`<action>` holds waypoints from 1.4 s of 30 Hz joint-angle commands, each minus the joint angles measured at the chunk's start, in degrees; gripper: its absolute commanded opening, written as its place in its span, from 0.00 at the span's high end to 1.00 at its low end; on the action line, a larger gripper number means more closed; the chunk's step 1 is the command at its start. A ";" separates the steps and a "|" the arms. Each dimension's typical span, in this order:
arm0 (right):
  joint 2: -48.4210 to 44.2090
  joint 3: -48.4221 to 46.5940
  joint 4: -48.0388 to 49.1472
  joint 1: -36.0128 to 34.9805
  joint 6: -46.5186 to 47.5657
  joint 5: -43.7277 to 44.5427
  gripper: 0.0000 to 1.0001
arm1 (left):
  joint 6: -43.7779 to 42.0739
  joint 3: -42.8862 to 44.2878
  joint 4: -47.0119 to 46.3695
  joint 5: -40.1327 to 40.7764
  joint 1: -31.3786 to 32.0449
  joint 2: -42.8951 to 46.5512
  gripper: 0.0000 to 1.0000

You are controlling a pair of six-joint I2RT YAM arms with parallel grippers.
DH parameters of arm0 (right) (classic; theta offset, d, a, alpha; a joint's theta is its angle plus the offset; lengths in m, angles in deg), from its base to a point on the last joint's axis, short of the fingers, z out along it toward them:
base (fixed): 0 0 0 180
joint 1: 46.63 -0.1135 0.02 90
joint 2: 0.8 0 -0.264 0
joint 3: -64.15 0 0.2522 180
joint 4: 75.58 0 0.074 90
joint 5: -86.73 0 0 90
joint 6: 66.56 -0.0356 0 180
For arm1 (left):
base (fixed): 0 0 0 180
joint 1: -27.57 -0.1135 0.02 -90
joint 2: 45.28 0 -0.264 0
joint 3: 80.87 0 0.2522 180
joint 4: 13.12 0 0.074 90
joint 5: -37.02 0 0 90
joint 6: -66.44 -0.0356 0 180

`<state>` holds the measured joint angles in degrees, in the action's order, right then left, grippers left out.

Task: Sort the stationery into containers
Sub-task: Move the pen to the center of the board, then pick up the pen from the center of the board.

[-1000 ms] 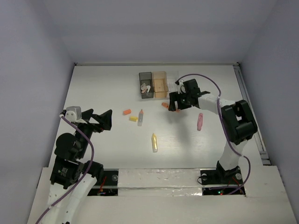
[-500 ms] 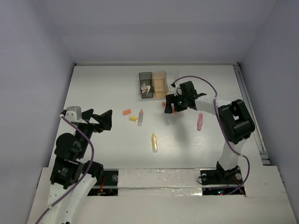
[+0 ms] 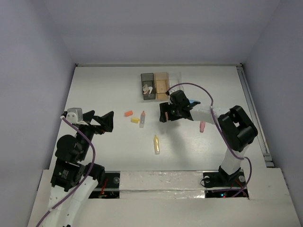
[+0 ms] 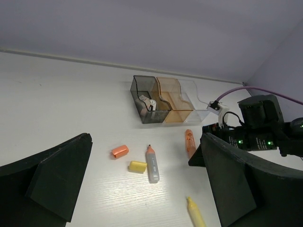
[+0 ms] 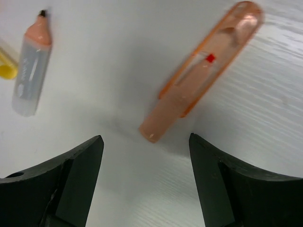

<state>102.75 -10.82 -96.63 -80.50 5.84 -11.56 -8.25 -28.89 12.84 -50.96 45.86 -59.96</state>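
An orange marker [image 5: 203,90] lies on the white table just beyond my right gripper [image 5: 145,142], which is open and empty, its jaws either side of the marker's near end. It also shows in the left wrist view [image 4: 190,142]. In the top view the right gripper [image 3: 164,113] covers it. The grey [image 3: 148,86], orange [image 3: 162,85] and clear [image 3: 175,80] bins stand in a row behind. My left gripper [image 3: 102,122] is open and empty, far left of the items.
An orange marker cap, a yellow marker cap, a grey orange-tipped marker [image 3: 142,118], a yellow marker [image 3: 156,144] and a pink marker [image 3: 202,124] lie on the table. The grey bin holds small pale items [image 3: 147,89].
My right gripper has moved left and nearer, from beside the bins to over the orange marker. The left arm has not moved.
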 commanded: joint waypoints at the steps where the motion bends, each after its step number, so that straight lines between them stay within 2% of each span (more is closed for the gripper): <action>1: 0.60 -3.38 -3.07 0.29 -2.78 11.70 0.21 | 0.07 0.19 -2.89 -0.18 0.26 0.00 0.01; 8: 6.84 -10.40 -3.70 0.29 -4.28 19.45 0.21 | -0.02 0.19 -2.98 -0.26 0.26 0.00 0.01; 15: 11.32 -15.16 -4.66 0.29 -5.33 24.38 0.28 | 0.33 -0.25 -4.12 -1.75 0.26 -0.53 0.01; 18: 12.11 -15.52 -4.75 0.29 -5.42 24.64 0.34 | 0.33 -0.42 -4.65 -3.69 0.26 -1.05 0.01; 19: 12.38 -15.78 -5.01 0.29 -5.33 24.82 0.45 | 0.42 -0.51 -4.74 -4.13 0.26 -1.14 0.01; 24: 14.22 -17.71 -6.94 -0.84 -4.98 26.31 0.57 | 0.51 -0.60 -4.82 -4.48 0.26 -1.23 0.01; 26: 14.23 -17.72 -7.30 -0.85 -5.16 26.31 0.69 | 0.95 -0.60 -4.91 -4.74 0.26 -1.84 0.01; 27: 14.23 -17.63 -7.30 -0.85 -5.24 26.40 0.72 | 1.73 -0.60 -5.09 -5.01 0.26 -2.02 0.01; 31: 12.74 -15.96 -6.51 -0.85 -6.12 26.40 0.94 | 4.54 -0.42 -4.82 -5.97 0.26 -3.95 0.01; 34: 9.58 -13.68 -4.67 -0.85 -6.65 26.40 0.98 | 4.99 -0.42 -5.44 -10.61 0.26 -5.70 0.01; 37: 3.61 -9.99 -0.56 -0.85 -7.00 24.82 0.98 | 6.04 -1.74 -8.33 -17.72 0.26 -7.11 0.01; 41: -6.06 -5.16 4.28 -1.46 -7.62 21.05 0.99 | 9.73 -3.50 -11.85 -23.11 0.26 -9.66 0.01; 42: -9.56 -4.45 5.08 -1.46 -7.79 19.82 0.99 | 11.04 -4.02 -14.73 -23.90 0.26 -10.02 0.06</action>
<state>102.29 -16.09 -99.67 -80.91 -0.72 11.12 -0.80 -31.56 5.63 -68.66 45.88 -68.35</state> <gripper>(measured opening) 0.337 0.952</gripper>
